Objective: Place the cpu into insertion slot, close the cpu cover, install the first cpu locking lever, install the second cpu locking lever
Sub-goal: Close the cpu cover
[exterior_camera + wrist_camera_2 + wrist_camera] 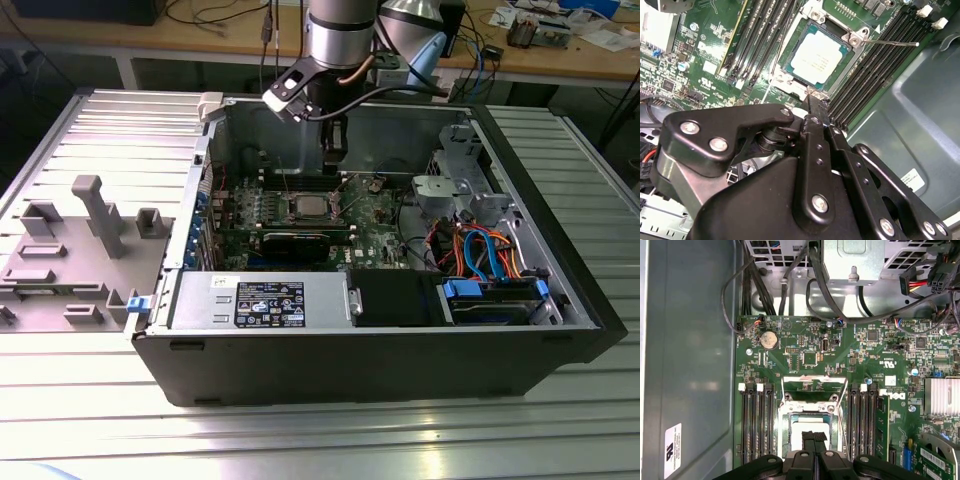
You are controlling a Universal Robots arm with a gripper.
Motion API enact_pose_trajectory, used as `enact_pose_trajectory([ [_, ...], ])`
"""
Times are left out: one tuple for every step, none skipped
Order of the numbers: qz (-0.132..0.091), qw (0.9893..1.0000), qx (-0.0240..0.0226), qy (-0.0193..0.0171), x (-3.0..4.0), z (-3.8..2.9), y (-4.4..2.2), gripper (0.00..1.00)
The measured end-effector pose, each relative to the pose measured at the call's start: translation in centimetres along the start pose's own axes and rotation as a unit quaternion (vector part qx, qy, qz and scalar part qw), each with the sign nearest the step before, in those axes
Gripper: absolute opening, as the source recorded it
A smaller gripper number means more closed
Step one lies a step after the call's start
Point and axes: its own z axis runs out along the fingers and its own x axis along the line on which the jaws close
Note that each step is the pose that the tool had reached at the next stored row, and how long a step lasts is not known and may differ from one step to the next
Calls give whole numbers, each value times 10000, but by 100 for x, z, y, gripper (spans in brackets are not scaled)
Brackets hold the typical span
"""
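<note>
The cpu [816, 52] lies flat in the insertion slot [785, 82], its pale silver top facing up and carrying faint print. My gripper [814, 101] hangs just beside it, at the slot's edge. In the first wrist view my fingertips overlap the chip's near edge, and I cannot tell whether they touch it. My two black fingers are pressed together with nothing between them.

The cpu cover [814, 385] stands raised off the slot, a thin silver frame with green board showing through its window. In the second wrist view a locking lever [890, 43], a thin metal rod, sticks out free from the slot's corner across the black memory slots [875, 55].

The green motherboard [805, 340] bears white printed lettering near the slot. A white sticker [672, 450] with black marks sits on the grey case wall. In the exterior view a printed label [270, 300] lies on the grey power supply at the front of the computer case [350, 370].

In that same view my arm [340, 30] comes straight down from above, wrist upright, and the gripper points down into the open case. The case lies on its side on a ribbed metal table [300, 440].
</note>
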Motion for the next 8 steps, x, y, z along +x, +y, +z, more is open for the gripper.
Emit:
enact_pose_trajectory([
  [0, 10000, 0, 0, 0, 0, 2, 11],
  [0, 10000, 0, 0, 0, 0, 5, 11],
  [0, 10000, 0, 0, 0, 0, 7, 11],
  [0, 10000, 0, 0, 0, 0, 10, 11],
  [0, 10000, 0, 0, 0, 0, 14, 11],
  [0, 10000, 0, 0, 0, 1, 19, 11],
  [0, 10000, 0, 0, -1, 0, 26, 11],
  [0, 10000, 0, 0, -1, 1, 29, 11],
])
